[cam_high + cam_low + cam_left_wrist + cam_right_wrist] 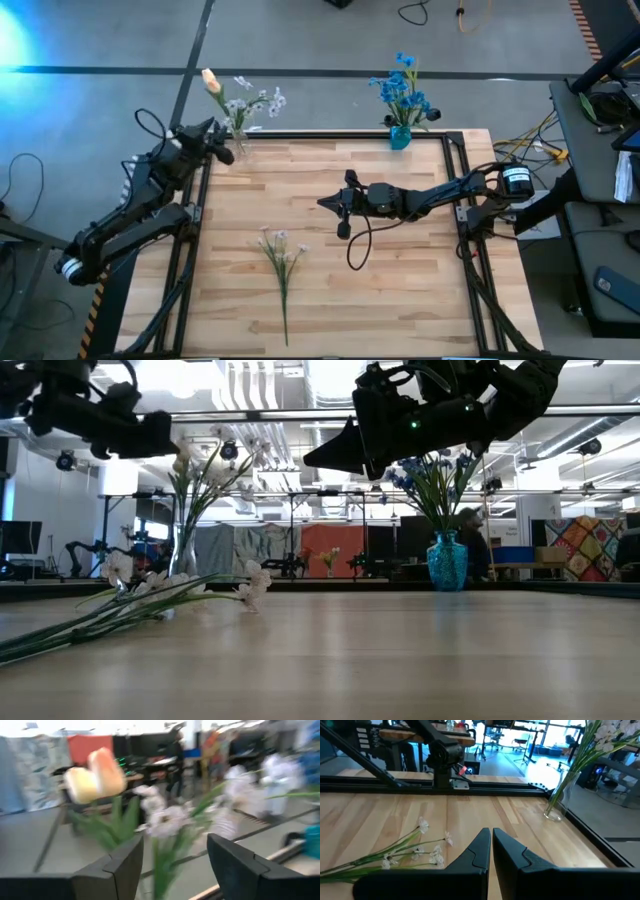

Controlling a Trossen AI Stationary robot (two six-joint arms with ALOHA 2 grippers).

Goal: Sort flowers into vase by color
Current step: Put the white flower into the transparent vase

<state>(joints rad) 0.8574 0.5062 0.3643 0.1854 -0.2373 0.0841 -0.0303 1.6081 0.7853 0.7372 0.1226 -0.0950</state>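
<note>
A clear glass vase point(239, 131) at the table's far left corner holds a peach tulip point(95, 775) and pale white-lilac flowers point(170, 815). My left gripper point(175, 850) stands open, level, just short of that bunch, with the green stems showing between and beyond its fingers. A blue vase point(400, 135) with blue flowers point(402, 88) stands at the far edge. One white-lilac flower point(282, 262) lies flat on the wood near the middle. My right gripper point(330, 203) hovers shut above the table's middle, holding nothing.
A black metal rail point(330, 135) frames the tabletop. A cable point(358, 245) loops out from the right arm above the wood. Bare wood lies to the near right point(400, 300).
</note>
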